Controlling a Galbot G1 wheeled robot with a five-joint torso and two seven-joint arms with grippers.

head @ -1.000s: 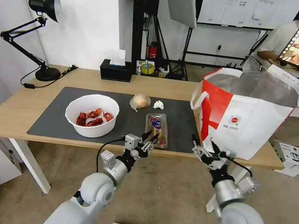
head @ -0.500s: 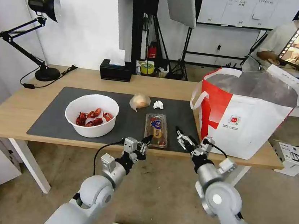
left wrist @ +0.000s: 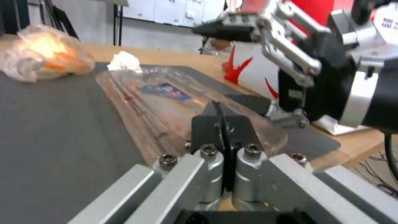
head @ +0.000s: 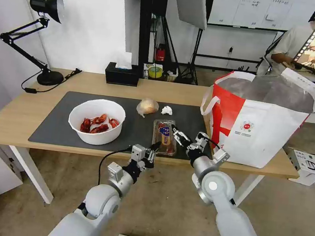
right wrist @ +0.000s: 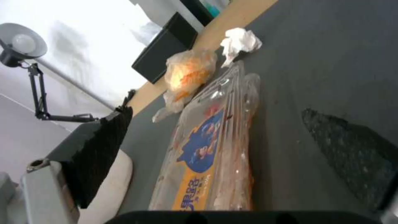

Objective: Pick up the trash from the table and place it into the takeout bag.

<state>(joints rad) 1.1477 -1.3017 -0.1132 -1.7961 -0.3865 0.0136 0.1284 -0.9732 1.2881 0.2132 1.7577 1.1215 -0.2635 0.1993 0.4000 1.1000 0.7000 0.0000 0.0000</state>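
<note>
white bowl on the dark mat, red crayfish shells inside. clear tray flat mid-mat (blue label up), right gripper spread wide just over it, holding nothing. left gripper pinched together, empty, at tray's near end. takeout bag upright, open.

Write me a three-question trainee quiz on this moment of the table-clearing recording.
1. True or false: the small white tissue wad lies inside the large white-and-red takeout bag.
2. The right gripper hangs, fingers spread, over which trash?
A. white round bowl of red crayfish shells
B. clear plastic hinged tray
C. tan film-skinned lump
3. Fill in: at the tray's near end, the left gripper is ____ (open or shut).

Key:
1. False; the wad lies on the dark grey rectangular mat.
2. B.
3. Shut.
</note>
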